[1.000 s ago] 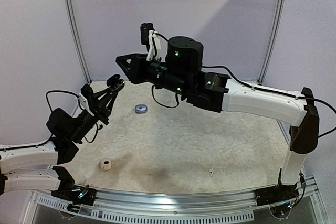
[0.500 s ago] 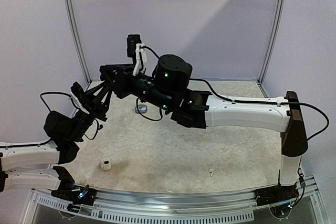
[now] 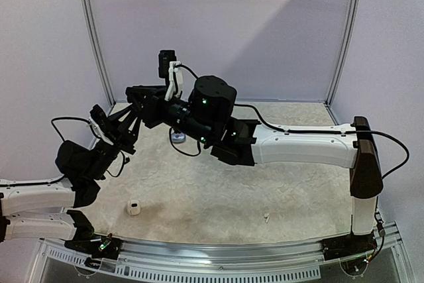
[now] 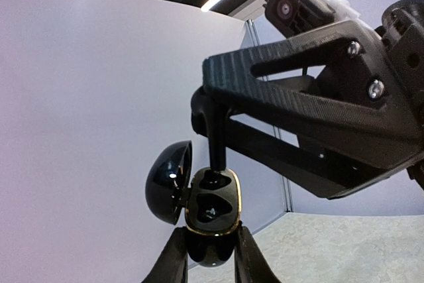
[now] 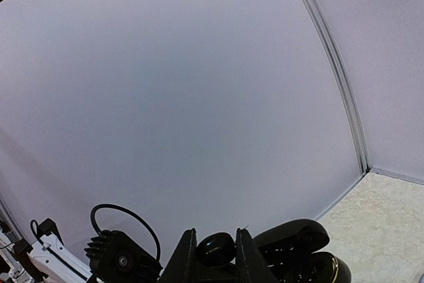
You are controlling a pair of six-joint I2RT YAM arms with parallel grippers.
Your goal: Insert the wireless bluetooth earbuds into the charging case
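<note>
From above, the left arm [image 3: 40, 197] and right arm [image 3: 298, 147] meet over the left of the surface [image 3: 218, 183], with a grey case [image 3: 177, 137] lying on it. Left wrist: the left hand [image 4: 209, 231] pinches the open black charging case [image 4: 212, 215], a black earbud [image 4: 212, 178] at its upper socket. Right wrist: the right hand [image 5: 213, 248] pinches that earbud.

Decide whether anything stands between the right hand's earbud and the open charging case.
Nothing visible does. The charging case has its lid swung aside, and the earbud in the right hand sits at its upper socket.
</note>
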